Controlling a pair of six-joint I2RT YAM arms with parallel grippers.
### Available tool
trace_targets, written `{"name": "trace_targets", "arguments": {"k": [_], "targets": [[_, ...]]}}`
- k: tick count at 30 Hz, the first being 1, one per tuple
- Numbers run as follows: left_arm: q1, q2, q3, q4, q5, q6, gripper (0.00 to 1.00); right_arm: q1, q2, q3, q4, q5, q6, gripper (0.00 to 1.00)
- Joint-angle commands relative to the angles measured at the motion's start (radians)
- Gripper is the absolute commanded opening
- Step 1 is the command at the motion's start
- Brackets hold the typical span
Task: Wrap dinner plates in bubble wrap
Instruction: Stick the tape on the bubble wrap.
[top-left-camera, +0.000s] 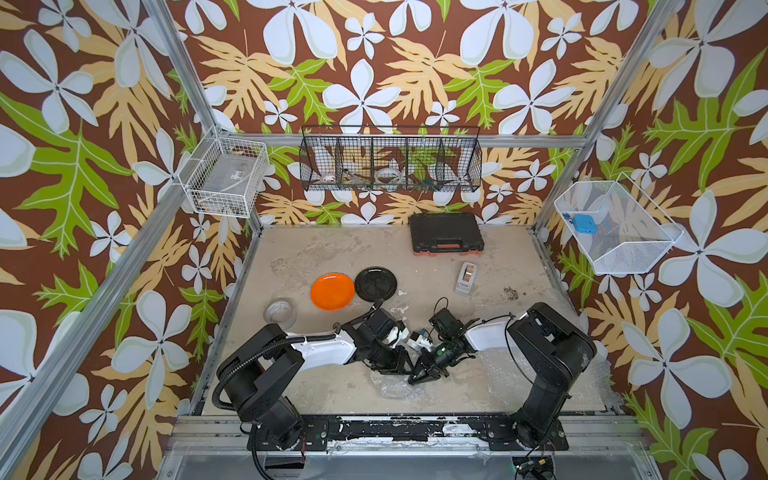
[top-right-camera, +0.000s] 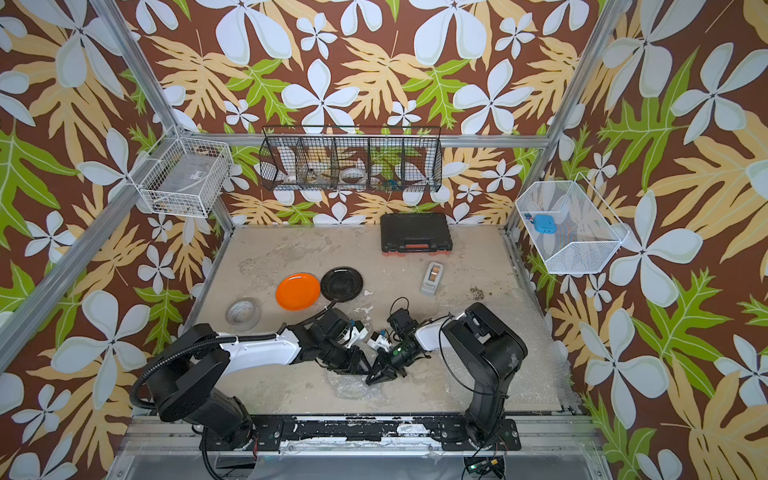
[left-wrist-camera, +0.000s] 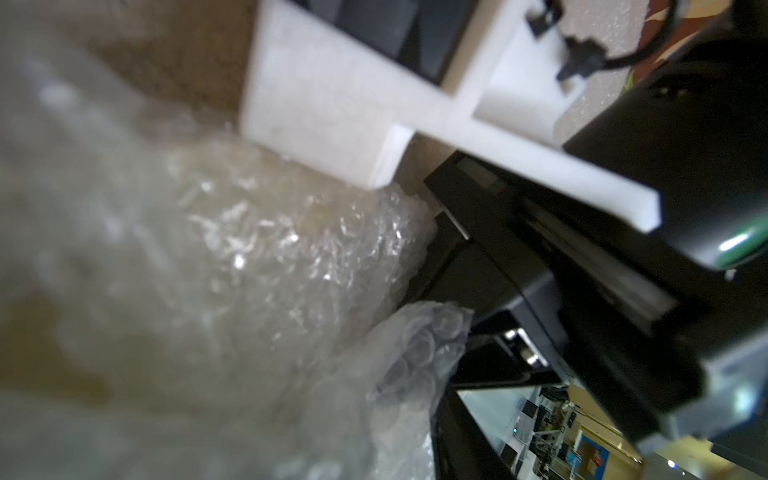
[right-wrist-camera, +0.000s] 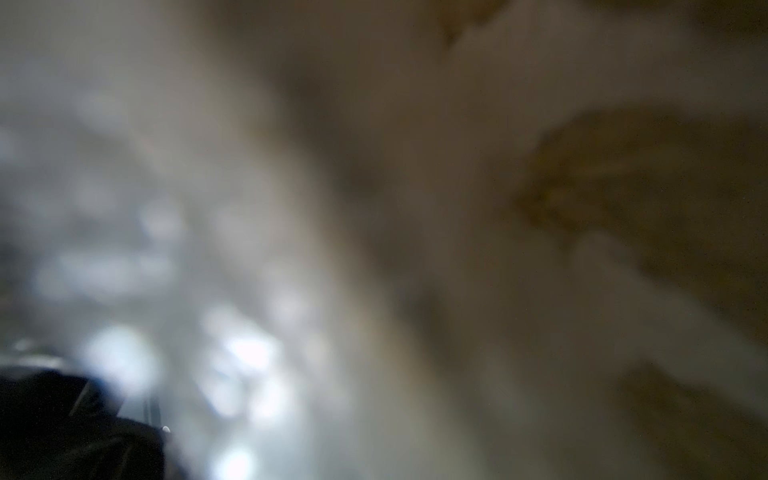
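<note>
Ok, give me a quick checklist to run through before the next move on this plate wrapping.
1. Jaws of the right gripper shut, down at the bubble wrap: ok.
2. Wrap pinched between them: cannot tell.
3. State of the left gripper, close beside it: cannot tell.
4. A plate under that wrap: cannot tell.
5. The orange plate and black plate wrapped: not ok, both bare.
</note>
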Motion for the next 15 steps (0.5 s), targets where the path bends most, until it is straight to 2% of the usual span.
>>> {"name": "trace_targets", "arguments": {"k": [1,6,9,11,14,15], "targets": [[-0.030,0.030,0.039,-0.103,-0.203,-0.005,0.40,0.000,-0.005,-0.004,-0.021,0.039,-0.006,0.00],[-0.073,0.095,0.089,-0.196,-0.354,-0.043,0.25,0.001,-0.013,-0.011,-0.023,0.047,-0.003,0.00],[-0.082,0.095,0.089,-0.186,-0.346,-0.050,0.19,0.001,-0.018,-0.016,-0.020,0.048,-0.003,0.00],[-0.082,0.058,0.068,-0.154,-0.331,-0.060,0.18,0.000,-0.018,-0.017,-0.018,0.047,-0.002,0.00],[-0.082,-0.002,0.059,-0.150,-0.354,-0.071,0.30,0.001,-0.019,-0.019,-0.014,0.049,0.000,0.00],[-0.082,-0.021,0.057,-0.157,-0.372,-0.077,0.30,0.001,-0.018,-0.019,-0.013,0.049,0.001,0.00]]}}
